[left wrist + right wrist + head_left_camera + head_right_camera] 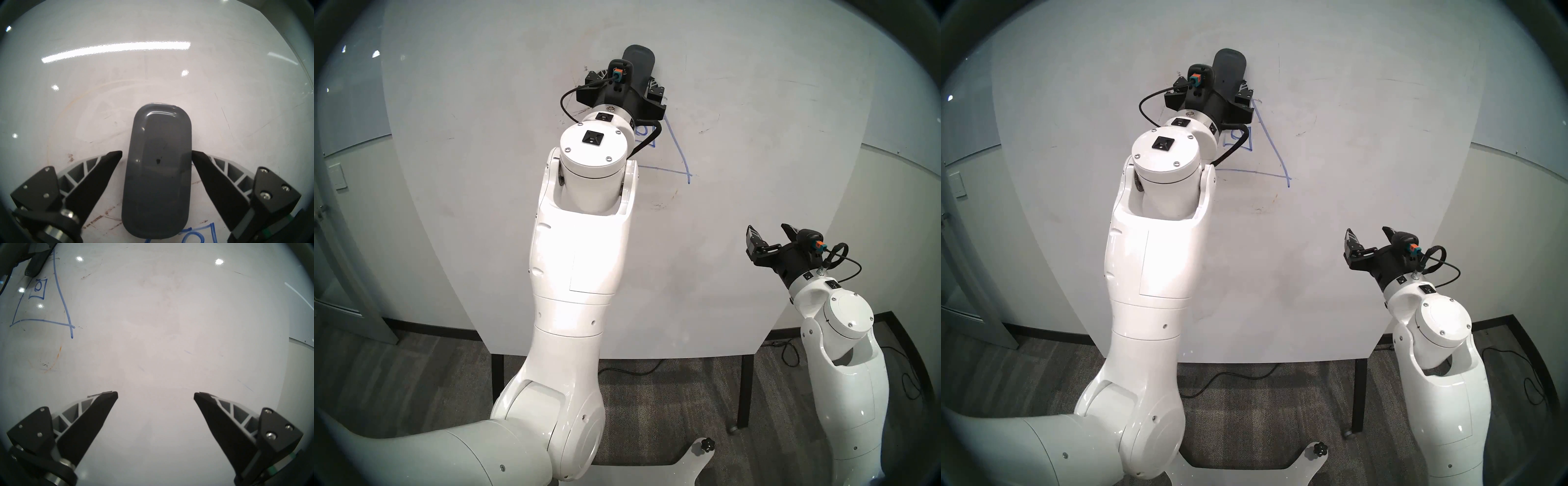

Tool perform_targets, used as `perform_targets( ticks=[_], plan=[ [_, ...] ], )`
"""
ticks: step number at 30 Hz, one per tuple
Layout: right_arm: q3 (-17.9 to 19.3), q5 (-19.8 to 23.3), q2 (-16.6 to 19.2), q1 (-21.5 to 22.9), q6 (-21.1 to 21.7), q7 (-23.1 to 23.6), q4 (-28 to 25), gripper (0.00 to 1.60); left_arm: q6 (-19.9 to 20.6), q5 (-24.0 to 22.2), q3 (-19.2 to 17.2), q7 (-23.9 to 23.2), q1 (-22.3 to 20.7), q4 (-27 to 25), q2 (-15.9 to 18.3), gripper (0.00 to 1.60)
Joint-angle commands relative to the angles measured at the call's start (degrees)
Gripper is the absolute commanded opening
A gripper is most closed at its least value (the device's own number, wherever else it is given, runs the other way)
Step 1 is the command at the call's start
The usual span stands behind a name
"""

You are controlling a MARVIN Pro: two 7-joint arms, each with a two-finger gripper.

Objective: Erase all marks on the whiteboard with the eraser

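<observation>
The eraser [158,169], a dark grey oblong pad with a small centre dot, lies flat on the whiteboard [755,118]. My left gripper [157,152] straddles its middle, open. The left fingertip [119,153] stands a little off the pad's side and the right one [195,153] is at its edge. The marks are a blue triangle [62,302] around a small square with a circle [38,287], just below the eraser. Brown streaks [95,220] and an orange smudge [54,361] lie nearby. My right gripper [156,394] hovers open and empty over the board's near right part.
The board rests on black legs [743,390] above grey carpet. Black cables [1239,375] trail on the floor under it and at the right wall. Faint dark scratches [799,83] are scattered over the board's right half.
</observation>
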Motion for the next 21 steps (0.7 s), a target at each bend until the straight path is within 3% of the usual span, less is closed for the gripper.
perform_targets(
  ticks=[1,7,9,11,12,14,15,21],
  plan=[
    [0.0,0.0,0.1,0.4,-0.2,0.1,-1.3,1.60,-1.0,0.3,0.2,-0.1,-1.0,-0.4,0.4,1.35],
    [0.0,0.0,0.1,0.4,-0.2,0.1,-1.3,1.60,-1.3,0.6,0.4,0.0,-0.9,-0.2,0.7,1.31],
    [0.0,0.0,0.1,0.4,-0.2,0.1,-1.3,1.60,-1.3,0.5,0.4,0.0,-0.9,-0.2,0.8,0.96],
    [0.0,0.0,0.1,0.4,-0.2,0.1,-1.3,1.60,-1.3,0.4,0.4,0.0,-0.9,-0.2,0.8,0.77],
    [0.0,0.0,0.1,0.4,-0.2,0.1,-1.3,1.60,-1.4,0.3,0.3,-0.1,-0.8,-0.2,0.9,0.41],
    [0.0,0.0,0.1,0.4,-0.2,0.1,-1.3,1.60,-1.3,0.3,0.3,-0.1,-0.8,-0.2,0.9,0.41],
    [0.0,0.0,0.1,0.4,-0.2,0.1,-1.3,1.60,-1.2,0.2,0.2,-0.3,-0.6,-0.4,1.0,0.00],
    [0.0,0.0,0.1,0.4,-0.2,0.1,-1.3,1.60,-0.8,-0.6,0.1,-0.9,-0.1,-1.4,1.2,0.00]
  ],
)
